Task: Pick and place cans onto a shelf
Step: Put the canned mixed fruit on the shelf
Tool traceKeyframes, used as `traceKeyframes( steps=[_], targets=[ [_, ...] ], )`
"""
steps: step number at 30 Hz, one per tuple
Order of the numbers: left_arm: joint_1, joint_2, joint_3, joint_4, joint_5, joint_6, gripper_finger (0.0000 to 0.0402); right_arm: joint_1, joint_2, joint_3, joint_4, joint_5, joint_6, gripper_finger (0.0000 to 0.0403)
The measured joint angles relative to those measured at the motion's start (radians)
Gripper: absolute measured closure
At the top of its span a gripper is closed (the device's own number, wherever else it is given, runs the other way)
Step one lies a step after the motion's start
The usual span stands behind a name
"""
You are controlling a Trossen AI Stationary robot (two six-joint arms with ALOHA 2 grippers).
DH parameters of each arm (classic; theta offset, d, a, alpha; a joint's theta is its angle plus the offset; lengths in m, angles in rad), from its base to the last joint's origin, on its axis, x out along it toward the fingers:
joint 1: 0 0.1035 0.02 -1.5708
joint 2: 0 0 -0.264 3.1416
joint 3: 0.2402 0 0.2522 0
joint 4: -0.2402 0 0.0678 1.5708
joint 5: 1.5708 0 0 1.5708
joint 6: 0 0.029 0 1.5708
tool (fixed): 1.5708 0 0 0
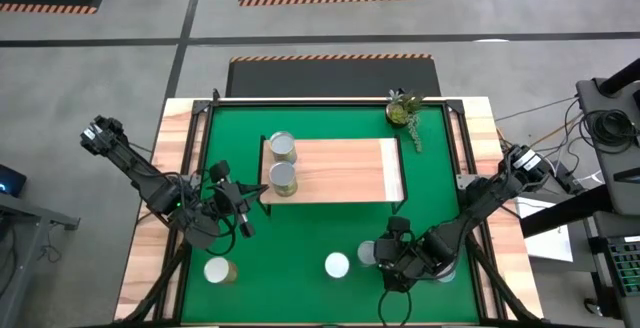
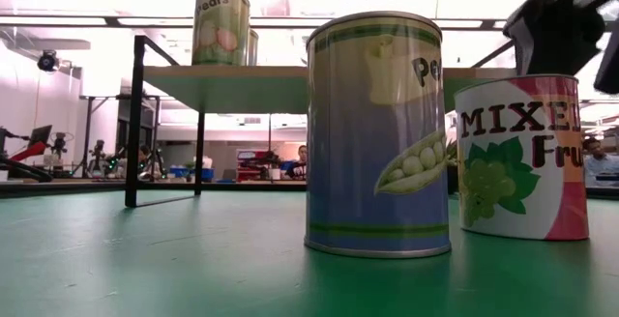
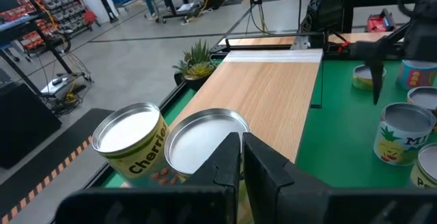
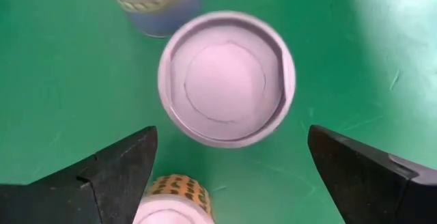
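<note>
Hovering: the right pincer [image 1: 393, 264] hangs low over the near right part of the green mat [image 1: 300, 248], fingers [image 4: 119, 173] spread wide, and its wrist view looks straight down on a silver can top [image 4: 227, 79] sitting between them, with nothing gripped.
Right-side cans: a can [image 1: 368, 253] stands just beside that pincer, and another [image 1: 336, 264] stands apart to its left with a bright round top.
Left pincer: the left pincer [image 1: 245, 196] sits at the shelf's left end, fingers [image 3: 229, 159] drawn fully together, holding nothing; two cans show right past its tips.
Shelf: the shelf [image 1: 350, 168], light wood on a thin black frame, stands in the middle of the mat.
Cans on shelf: two are up there at the left end, one [image 1: 283, 146] toward the far edge, one [image 1: 284, 177] toward the near edge, close together; from the left wrist one reads "Cherries" [image 3: 133, 142] and its neighbour [image 3: 201, 138] shows a plain silver lid.
Near left: a lone tan-sided can [image 1: 219, 269] stands on the mat near the left arm's base.
Low view: a peas can [image 2: 377, 133] looms up front, a "Mixed Fruit" can [image 2: 522, 158] just beside it.
Far corner: a small potted plant [image 1: 402, 111] sits on the mat's far right corner.
Worktop: its pale wooden border [image 1: 140, 268] frames the mat.
</note>
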Motion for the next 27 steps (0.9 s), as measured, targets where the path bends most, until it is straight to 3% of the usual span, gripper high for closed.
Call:
traceKeyframes(
  steps=[7, 15, 27],
  targets=[
    [0.0, 0.0, 0.0, 0.0, 0.0, 0.0, 0.0402, -0.001, 0.0, -0.105, 0.179, 0.061, -0.01, 0.0034],
    [0.0, 0.0, 0.0, 0.0, -0.002, 0.007, 0.0402, -0.002, 0.0, -0.119, 0.272, 0.132, -0.088, 0.0038],
    [0.0, 0.0, 0.0, 0.0, -0.003, 0.007, 0.0402, -0.002, 0.0, -0.117, 0.287, 0.129, -0.092, 0.0121]
  ],
)
